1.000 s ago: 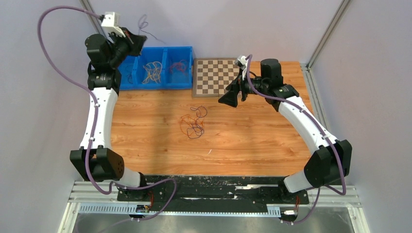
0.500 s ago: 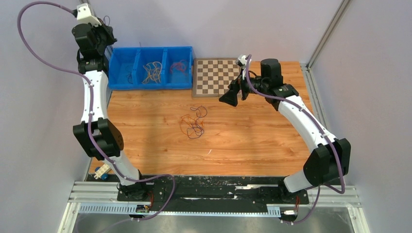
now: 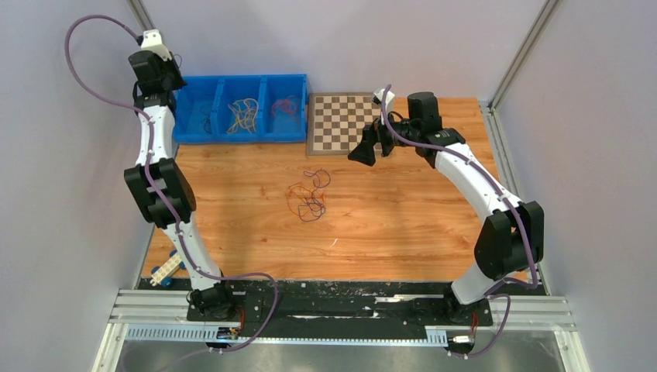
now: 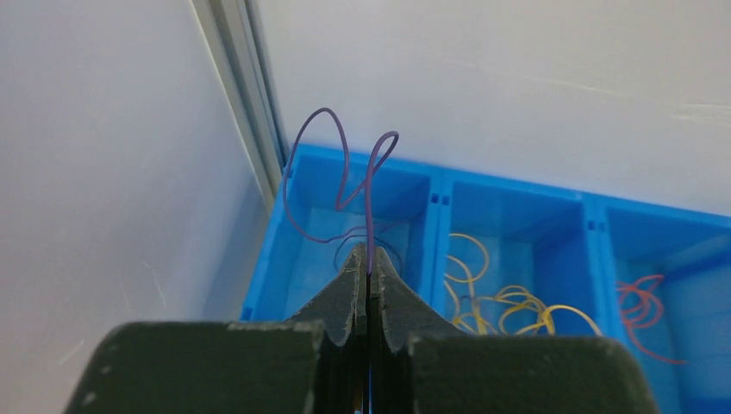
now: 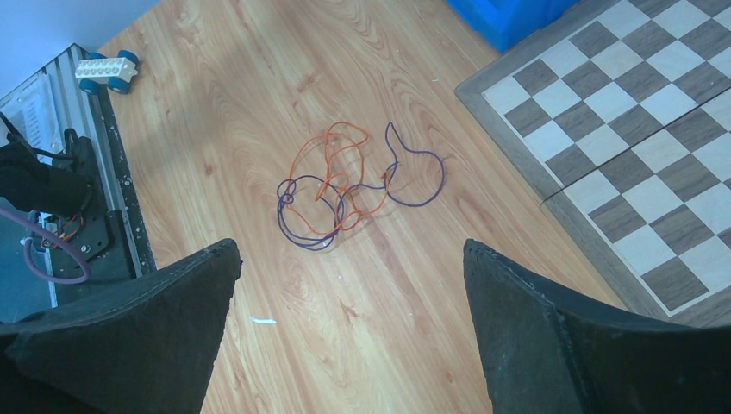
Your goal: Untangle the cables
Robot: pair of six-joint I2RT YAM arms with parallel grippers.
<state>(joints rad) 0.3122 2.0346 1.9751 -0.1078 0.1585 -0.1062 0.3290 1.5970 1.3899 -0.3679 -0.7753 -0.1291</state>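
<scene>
A tangle of orange and purple cables (image 3: pixel 308 194) lies on the wooden table, also seen in the right wrist view (image 5: pixel 345 185). My right gripper (image 3: pixel 362 152) hovers to the right of and above the tangle, open and with nothing between its fingers (image 5: pixel 352 246). My left gripper (image 3: pixel 172 80) is up at the far left, over the left end of the blue bin (image 3: pixel 240 136). It is shut (image 4: pixel 369 260) on a thin purple cable (image 4: pixel 340 164) that loops up from its tips above the bin's left compartment.
The bin's middle compartment holds yellow cables (image 4: pixel 491 293) and its right one red cables (image 4: pixel 642 302). A chessboard (image 3: pixel 341 124) sits right of the bin. A toy block with blue wheels (image 3: pixel 166 271) lies by the left arm's base. A white scrap (image 5: pixel 263 320) is near the tangle.
My left arm has swung left and come down lower, carrying the purple cable to the bin's left end. My right gripper has opened wider and shifted slightly left.
</scene>
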